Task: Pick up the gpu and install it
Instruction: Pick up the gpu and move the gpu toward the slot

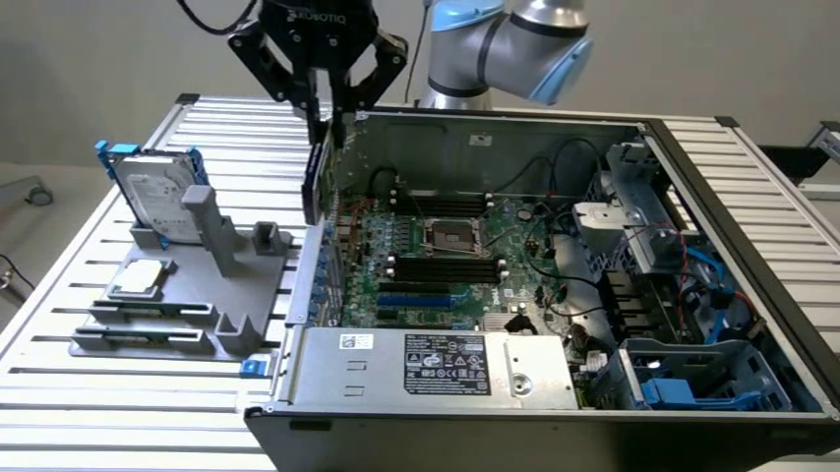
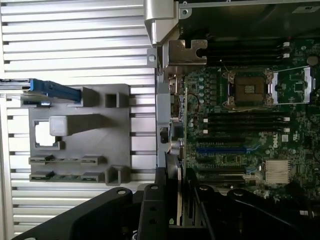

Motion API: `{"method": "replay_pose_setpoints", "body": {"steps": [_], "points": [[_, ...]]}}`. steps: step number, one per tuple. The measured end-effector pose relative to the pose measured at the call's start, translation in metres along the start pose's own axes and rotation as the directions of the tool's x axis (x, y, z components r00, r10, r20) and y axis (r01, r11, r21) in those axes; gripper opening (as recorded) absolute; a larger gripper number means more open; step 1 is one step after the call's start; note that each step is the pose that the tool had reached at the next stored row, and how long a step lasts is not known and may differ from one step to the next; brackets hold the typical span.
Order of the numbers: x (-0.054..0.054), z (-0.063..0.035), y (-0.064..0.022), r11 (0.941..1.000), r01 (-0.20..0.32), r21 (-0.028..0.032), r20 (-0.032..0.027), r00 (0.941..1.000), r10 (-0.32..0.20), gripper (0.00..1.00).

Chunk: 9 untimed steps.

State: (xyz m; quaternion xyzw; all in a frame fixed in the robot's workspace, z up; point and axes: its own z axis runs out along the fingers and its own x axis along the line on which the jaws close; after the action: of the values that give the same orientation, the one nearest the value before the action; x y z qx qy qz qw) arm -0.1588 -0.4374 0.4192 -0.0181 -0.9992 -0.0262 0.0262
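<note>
The gpu point(image 1: 315, 182) is a thin black card hanging on edge from my gripper point(image 1: 329, 113), which is shut on its upper edge. It hangs above the open computer case's wall point(image 1: 305, 285) at the exterior view's left, just beside the motherboard point(image 1: 447, 265). In the wrist view the gpu point(image 2: 180, 192) appears edge-on between my dark fingers point(image 2: 150, 210), over the case wall and next to the board. The blue expansion slots point(image 1: 420, 292) point(image 2: 222, 149) lie below and further along the board.
A grey holder point(image 1: 184, 295) on the slatted table carries a silver hard drive in a blue frame point(image 1: 155, 197) and a small square CPU chip point(image 1: 142, 278). Inside the case are a power supply point(image 1: 434, 369), cables point(image 1: 577, 256) and drive cages point(image 1: 683, 383).
</note>
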Motion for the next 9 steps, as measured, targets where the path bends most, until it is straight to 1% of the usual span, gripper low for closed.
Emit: {"method": "replay_pose_setpoints", "body": {"steps": [5, 9], "points": [[-0.023, -0.0004, 0.0012, 1.0, 0.0, 0.0001, -0.0001, 1.0, 0.0, 0.26], [-0.041, 0.0019, 0.0042, 1.0, 0.0, 0.0, -0.0001, 1.0, 0.0, 0.26]]}}
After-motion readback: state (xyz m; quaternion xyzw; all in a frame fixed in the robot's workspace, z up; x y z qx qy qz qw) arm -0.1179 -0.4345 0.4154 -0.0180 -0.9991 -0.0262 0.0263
